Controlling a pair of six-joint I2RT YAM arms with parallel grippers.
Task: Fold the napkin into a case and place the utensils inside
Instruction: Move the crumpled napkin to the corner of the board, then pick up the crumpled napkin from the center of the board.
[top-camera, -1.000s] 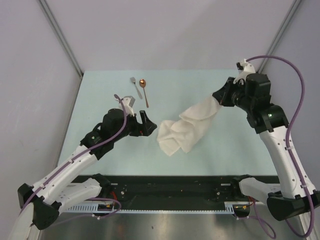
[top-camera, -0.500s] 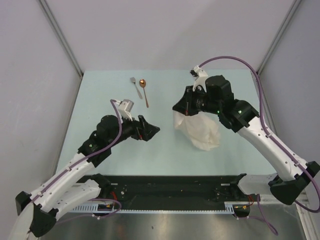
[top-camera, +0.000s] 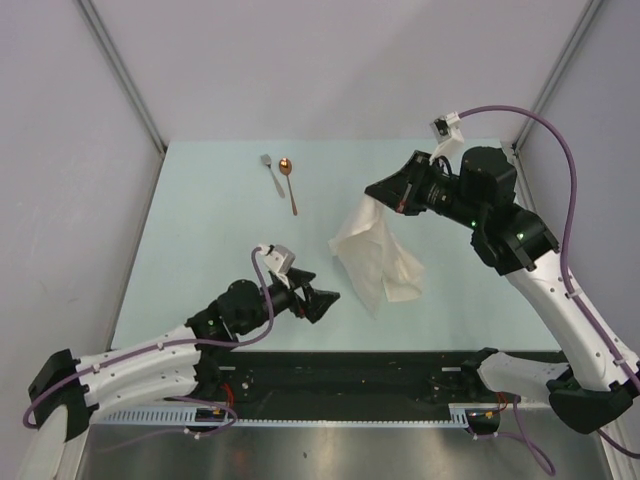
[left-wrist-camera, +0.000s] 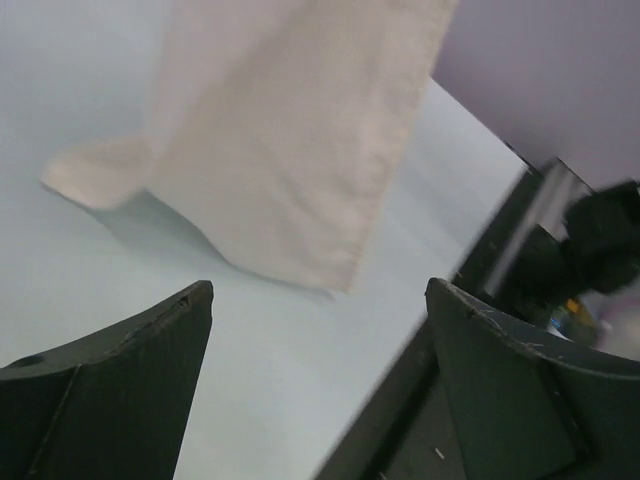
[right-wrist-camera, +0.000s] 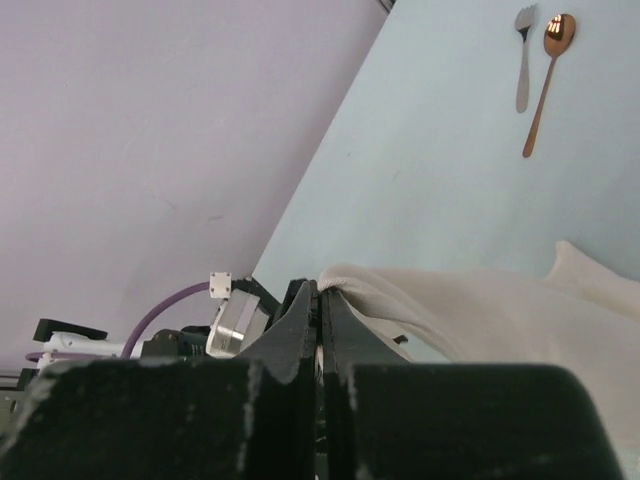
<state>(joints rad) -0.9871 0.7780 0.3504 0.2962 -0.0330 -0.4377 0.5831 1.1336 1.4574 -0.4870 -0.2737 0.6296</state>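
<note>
**Right jaws clamped on the napkin (top-camera: 375, 255), left jaws wide and empty**

The right jaws are pressed fully together on an upper edge of the cream cloth, holding it up off the table (top-camera: 200, 230). The left jaws are spread wide with nothing between them. They sit low over the near part of the table, aimed at the cloth's lower end and apart from it.

Plain pale grey walls (top-camera: 300, 60) close in the scene, with slim metal posts (top-camera: 120, 70) running up the far corners. The table is a pale mint green. A black rail (top-camera: 350, 385) runs along its near edge and carries both arm bases.

The right arm (top-camera: 555, 300) rises high and bends back toward the middle. The left arm (top-camera: 140, 355) lies low, stretched rightward along the near edge.

The napkin hangs from the right jaws in a loose, crumpled drape, not folded into a strip. Its lower end rests on the table right of centre. In the left wrist view it fills the upper middle, blurred, with a shadow beneath its hem.

The fork (top-camera: 271, 172) and the copper-bowled spoon (top-camera: 289, 180) lie just beside each other at the far side of the table, left of centre, with the spoon on the right. Both handles point toward the near edge, and both utensils are well apart from the napkin.
</note>
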